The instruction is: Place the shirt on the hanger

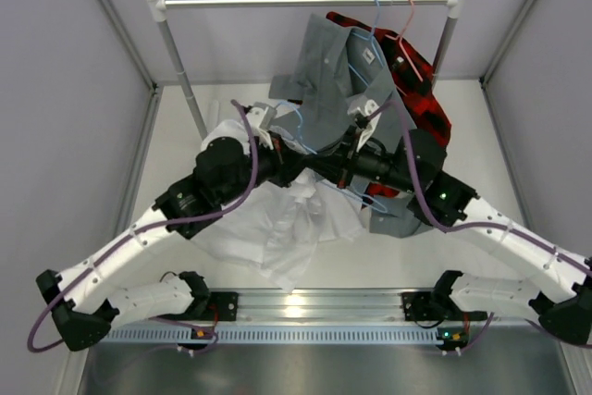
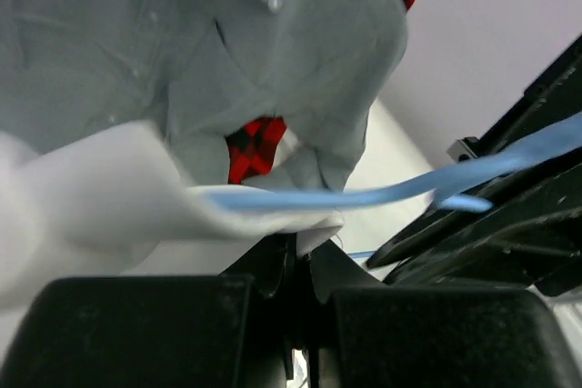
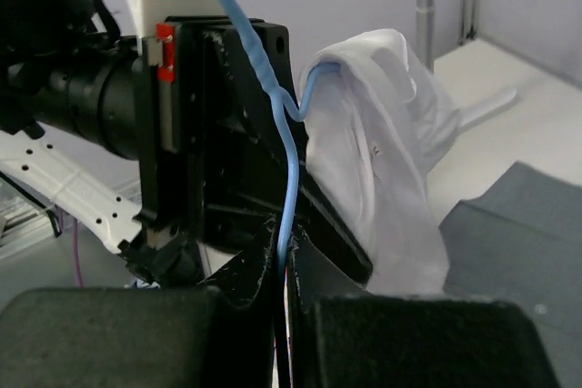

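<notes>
Thin matt cloth shirt (image 1: 277, 228), smooth wire hanger (image 3: 289, 179)

right hand (image 3: 280, 256) pinching hanger (image 3: 291, 179), shirt (image 3: 382, 161) draped over it

Three shirts (image 1: 296, 224), three hangers (image 3: 289, 161).

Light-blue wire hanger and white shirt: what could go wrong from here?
The right gripper pinches the thin light-blue wire hanger at one narrow spot; it may twist or slip. The left gripper holds only an edge of the thin white collared shirt, which could slide off the wire.
</notes>
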